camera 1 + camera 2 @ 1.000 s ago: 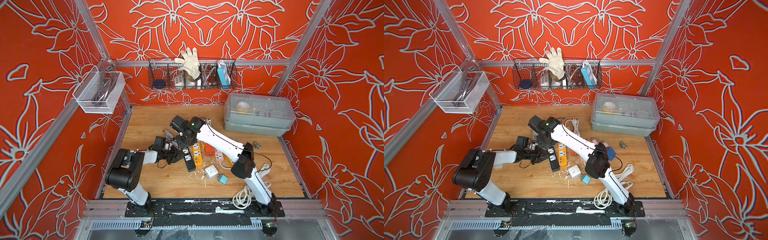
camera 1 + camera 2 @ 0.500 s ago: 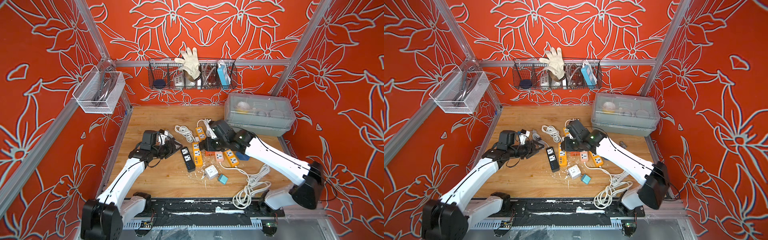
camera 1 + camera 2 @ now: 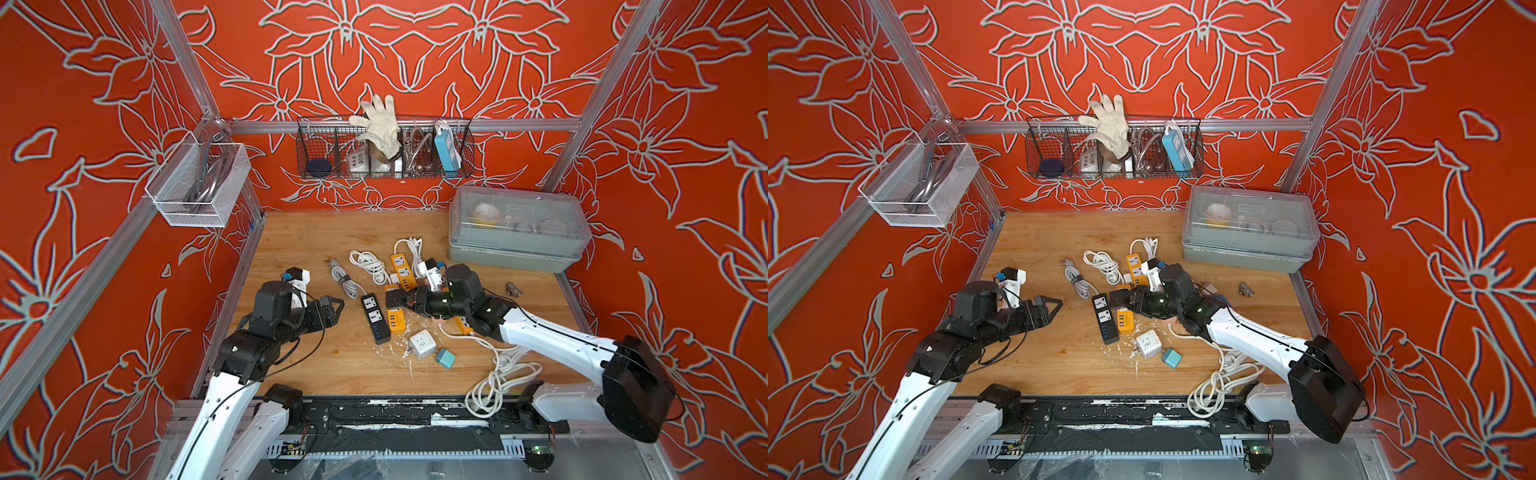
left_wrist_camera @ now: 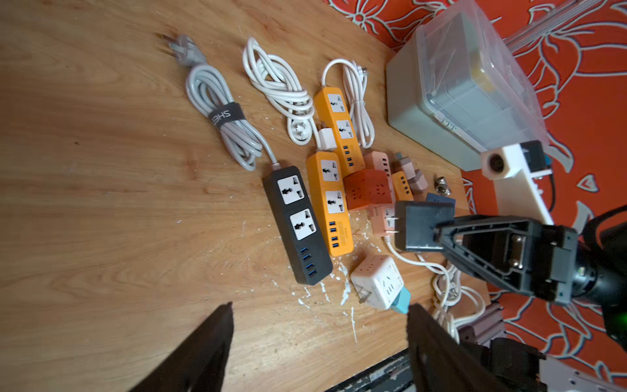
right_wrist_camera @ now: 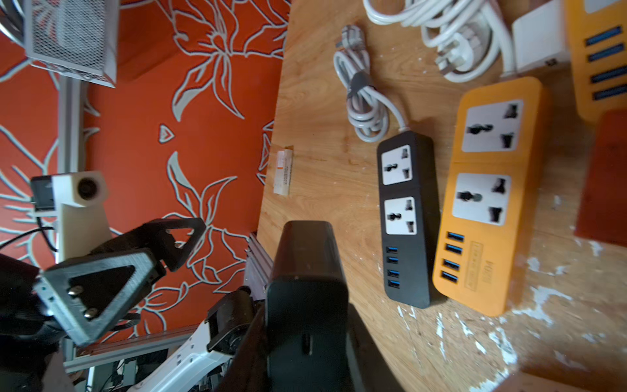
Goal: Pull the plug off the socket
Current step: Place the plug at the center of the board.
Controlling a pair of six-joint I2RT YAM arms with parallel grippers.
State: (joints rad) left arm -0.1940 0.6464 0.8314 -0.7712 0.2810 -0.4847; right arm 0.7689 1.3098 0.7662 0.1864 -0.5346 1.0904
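The black power strip, the socket (image 3: 376,318) (image 3: 1104,318) (image 4: 297,224) (image 5: 405,217), lies flat on the wooden table with both of its outlets bare. A black plug block (image 3: 392,299) (image 3: 1115,297) (image 4: 422,225) (image 5: 307,271) hangs well above the table beside the strip, its two metal prongs free in the air. My right gripper (image 3: 401,300) (image 4: 437,234) (image 5: 307,322) is shut on it. My left gripper (image 3: 336,312) (image 3: 1054,312) (image 4: 320,307) (image 5: 176,244) stands open and holds nothing, left of the strip and apart from it.
Orange power strips (image 3: 401,270) (image 4: 330,200), a white cube adapter (image 3: 422,344) with a teal block (image 3: 445,358), and coiled white cables (image 3: 496,376) (image 4: 278,85) crowd the table's middle and right. A grey lidded box (image 3: 515,232) stands at the back right. Wire baskets (image 3: 382,149) hang on the walls.
A second ago both grippers met at the black strip. Now they are apart: the plug is out of the strip in my right gripper, and my left gripper has opened.
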